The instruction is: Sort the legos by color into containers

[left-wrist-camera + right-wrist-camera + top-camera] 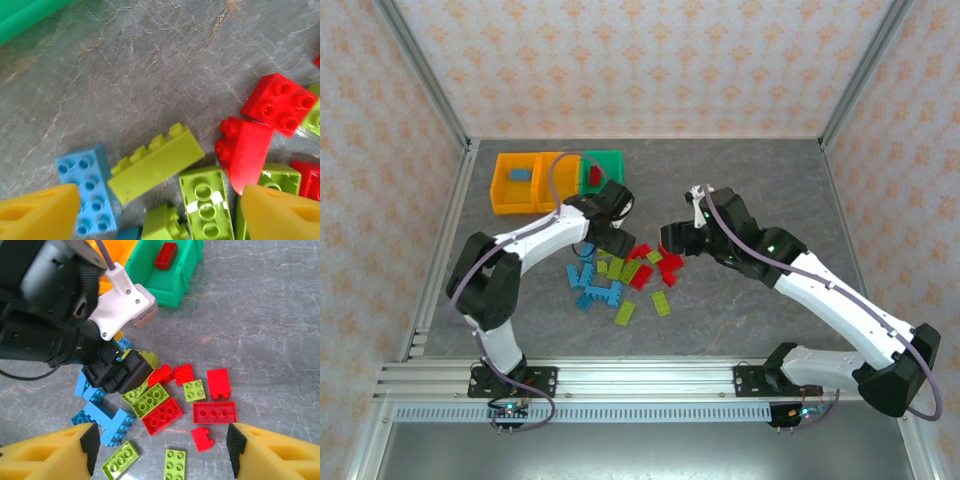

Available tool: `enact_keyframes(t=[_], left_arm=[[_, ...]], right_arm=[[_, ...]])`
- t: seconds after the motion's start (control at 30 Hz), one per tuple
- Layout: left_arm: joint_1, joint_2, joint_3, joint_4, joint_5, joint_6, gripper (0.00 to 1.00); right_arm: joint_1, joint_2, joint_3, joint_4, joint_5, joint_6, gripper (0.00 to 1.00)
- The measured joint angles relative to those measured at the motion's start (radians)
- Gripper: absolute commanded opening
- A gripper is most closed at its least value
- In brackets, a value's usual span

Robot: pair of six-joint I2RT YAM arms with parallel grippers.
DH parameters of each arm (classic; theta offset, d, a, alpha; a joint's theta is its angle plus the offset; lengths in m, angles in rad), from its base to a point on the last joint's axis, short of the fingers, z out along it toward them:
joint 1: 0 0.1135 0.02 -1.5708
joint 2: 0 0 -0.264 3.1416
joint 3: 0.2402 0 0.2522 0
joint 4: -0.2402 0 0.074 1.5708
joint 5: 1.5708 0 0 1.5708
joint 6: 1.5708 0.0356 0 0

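A scattered pile of small red, light blue and lime green studded plastic bricks (617, 268) crowds the middle of the grey stone-patterned table (770, 180). The white-and-black left arm (535, 238) arches over the pile's left side. Its wrist stands between the bricks and the two orange plastic bins (510, 207) and green plastic bin (605, 153) at the far left. The white-and-black right arm (830, 295) blocks the pile's right side. A narrow gap lies between the two wrists. Bare table lies far right and along the near edge.
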Motion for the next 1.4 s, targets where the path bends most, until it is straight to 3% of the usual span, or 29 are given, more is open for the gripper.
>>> enact_keyframes(t=[0.47,0.7,0.87,1.03,1.13,1.23,1.3,1.4], left_arm=[[0.008,0.123,0.075,-0.057,0.000,0.127,0.53],[0.016,0.179,0.103,-0.067,-0.019,0.137,0.36],[0.019,0.180,0.104,-0.062,-0.034,0.131,0.19],[0.035,0.073,0.050,-0.012,-0.040,0.080,0.18],[0.092,-0.084,0.009,0.036,-0.039,0.011,0.18],[0.216,-0.213,0.019,0.101,-0.045,-0.081,0.18],[0.308,-0.222,0.076,0.124,-0.053,-0.139,0.18],[0.391,-0.118,0.211,0.134,-0.069,-0.192,0.18]], right_arm=[[0.000,0.001,-0.011,-0.003,0.017,0.039,0.71],[0.000,0.002,-0.011,-0.003,0.017,0.064,0.71],[0.000,0.002,-0.011,-0.003,0.017,0.084,0.71],[0.000,-0.002,-0.011,-0.003,0.021,0.105,0.71],[0.000,-0.013,-0.011,-0.002,0.029,0.116,0.72],[0.000,-0.034,-0.019,-0.002,0.043,0.128,0.72],[0.000,-0.048,-0.029,0.002,0.053,0.135,0.72],[0.000,-0.053,-0.044,0.006,0.063,0.146,0.72]])
